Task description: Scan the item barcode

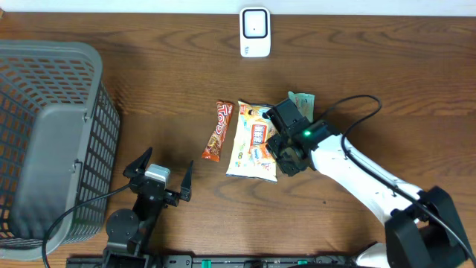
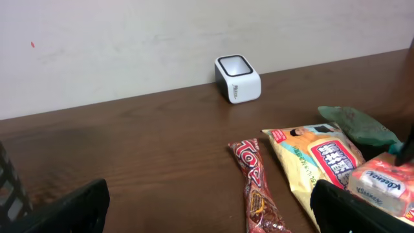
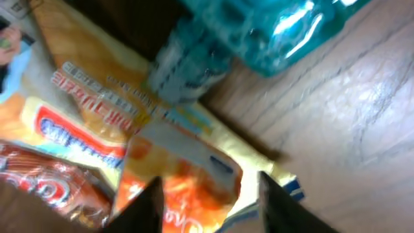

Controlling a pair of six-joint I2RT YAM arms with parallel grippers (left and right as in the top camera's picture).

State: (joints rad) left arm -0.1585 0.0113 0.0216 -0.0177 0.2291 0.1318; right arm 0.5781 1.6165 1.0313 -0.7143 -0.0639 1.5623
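While right tool [image 1: 277,149] hovers apart over snack packet [image 1: 249,141], scanner [image 1: 254,32] beyond

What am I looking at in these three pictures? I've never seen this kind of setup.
Two robot arms work at a wooden table. One picture looks down from above; the other two come from cameras on each wrist. On the table lie a red candy bar, a yellow snack bag, a small tissue pack on top of that bag, and a green packet. A white barcode scanner stands at the far edge, a grey basket on the left. The left end effector is open and empty. The right end effector hovers over the tissue pack, jaws parted, holding nothing.
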